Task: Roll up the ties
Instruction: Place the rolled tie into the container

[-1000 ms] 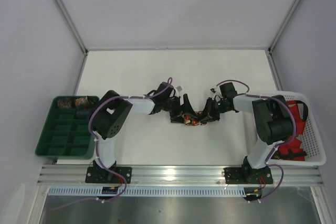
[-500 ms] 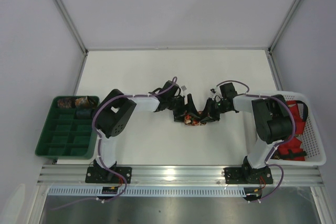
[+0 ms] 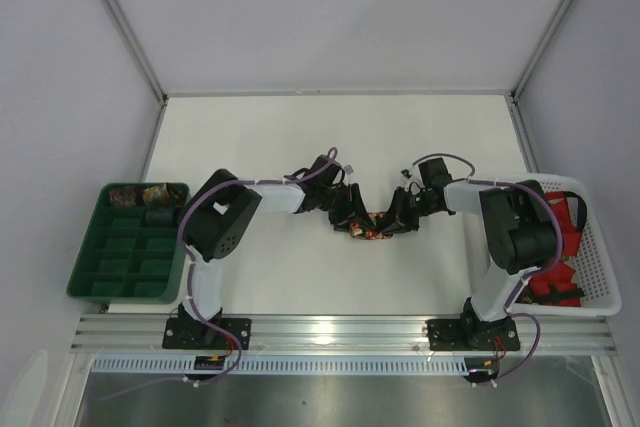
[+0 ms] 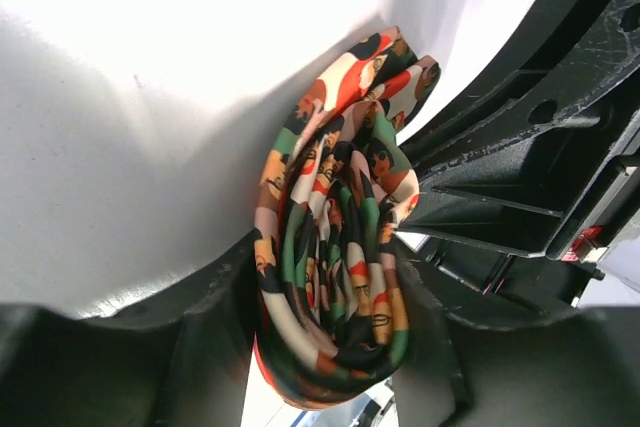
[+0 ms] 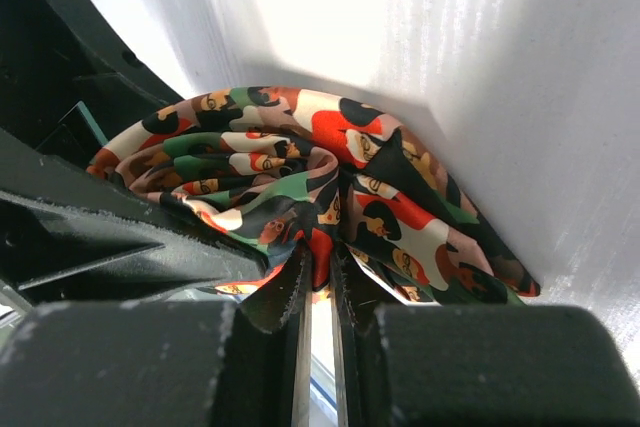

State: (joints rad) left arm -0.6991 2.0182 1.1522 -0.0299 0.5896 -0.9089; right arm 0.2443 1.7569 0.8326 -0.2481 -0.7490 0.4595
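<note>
**Left fingers (image 3: 352, 219) have moved in and narrowed on the roll**

Compared with one second ago, the left arm has reached further toward the right. Its fingers, which stood wide apart then, now grasp the tie (image 4: 335, 237) from two sides. In the left wrist view the coil fills the gap and touches each finger. The right fingers (image 3: 398, 217) have hardly moved. They are almost fully clenched and pinch a fold of fabric at the edge of the coil. The tie is already wound into a loose roll and sits near the middle of the bench (image 3: 330, 137), between the two arms.

In my judgement the step is to pass the roll to the left side. The left grip should press the outer turns enough that the coil does not spring open, but without crushing it. The loose end at the outside should be caught under a finger. Only then should the right fingers release and slide out straight, so that the turns are not pulled with them.

Further out, a green tray (image 3: 125, 267) at the left edge of the bench holds what look like rolled ties (image 3: 135, 194) in its far compartments. A white basket (image 3: 600, 292) at the right edge holds red things that I cannot identify.

No brand, label or writing can be read. The fabric shows only small cartoon faces in red, green, cream, tan and black.
</note>
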